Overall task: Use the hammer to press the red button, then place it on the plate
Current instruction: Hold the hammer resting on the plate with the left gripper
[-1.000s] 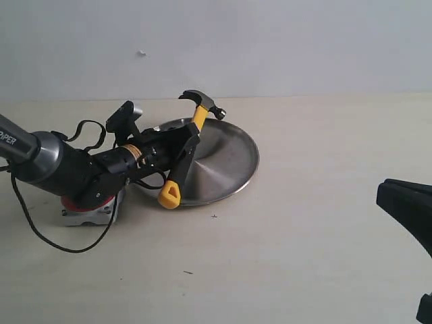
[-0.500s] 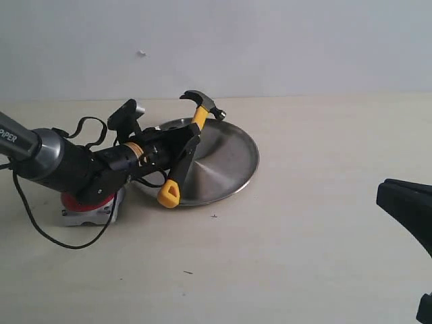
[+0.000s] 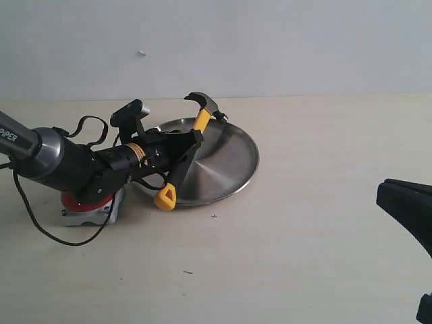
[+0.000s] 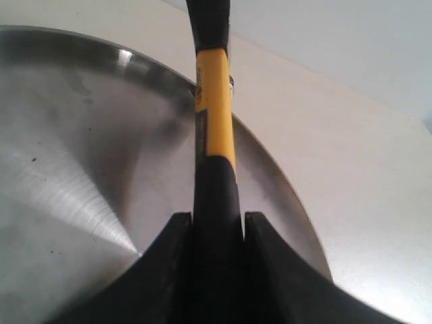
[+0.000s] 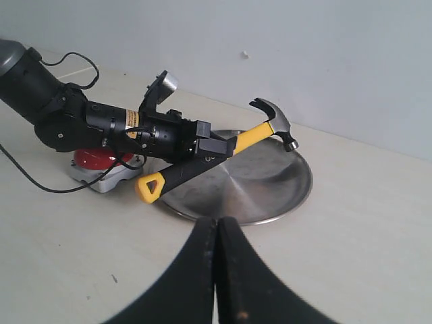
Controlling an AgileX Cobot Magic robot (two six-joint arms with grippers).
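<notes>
Over the plate [image 3: 233,169], your left fingers [image 4: 165,270] pinch the hammer [image 3: 200,122] on its black handle just below the yellow neck, one finger on each side. That grip sits close to the heavy head, which probably stops the tool from swinging in the hold. The hammer is tilted, with its head raised above the far part of the plate and its yellow loop low by the near rim. Whether the loop touches the desk [image 3: 304,236] cannot be told. The button [image 5: 94,159] sits on the desk just beside the plate, half hidden under your left arm and apart from the hammer's head. So the step in hand looks like the placing, not the pressing. With the head that high, letting go now would likely drop it hard onto the metal, and the loop end may hang past the rim. Lowering and centring first seems wise. Your right fingers [image 5: 192,283] are pressed together on nothing, well apart from the plate, out of the left arm's way.
</notes>
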